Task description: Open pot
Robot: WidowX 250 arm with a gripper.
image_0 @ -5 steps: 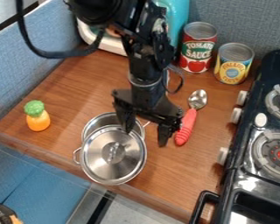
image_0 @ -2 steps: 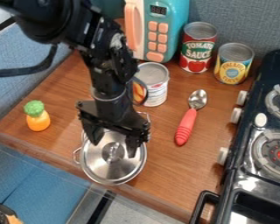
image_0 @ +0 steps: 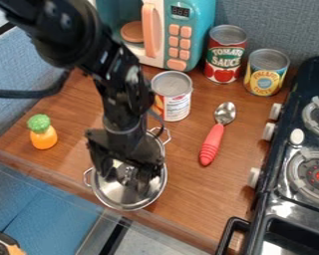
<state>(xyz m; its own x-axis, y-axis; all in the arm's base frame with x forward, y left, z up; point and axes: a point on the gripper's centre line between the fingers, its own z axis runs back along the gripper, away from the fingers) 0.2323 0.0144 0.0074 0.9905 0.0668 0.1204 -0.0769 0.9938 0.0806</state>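
Near the front edge of the desk [image_0: 195,191], about midway along it, the metal pot [image_0: 154,143] has its lid [image_0: 125,196] on. That lid appears off-centre, lying toward the front edge, which would explain why part of the pot's rim shows behind it. Hanging over the lid, the tool [image_0: 127,183] is spread, its two fingers on either side of the knob [image_0: 127,172], seemingly so that closing them would pinch it for a lift. Whether they touch it, I cannot tell. The pot looks closed for now, so gripping the knob seems the next step; a lopsided hold could tip the lid. Behind the pot, toward the back edge, stands a white-labelled can [image_0: 177,105]; a red-handled spoon [image_0: 212,144] lies between the pot and the stove [image_0: 275,201] at the desk's right edge, apart from the lid.
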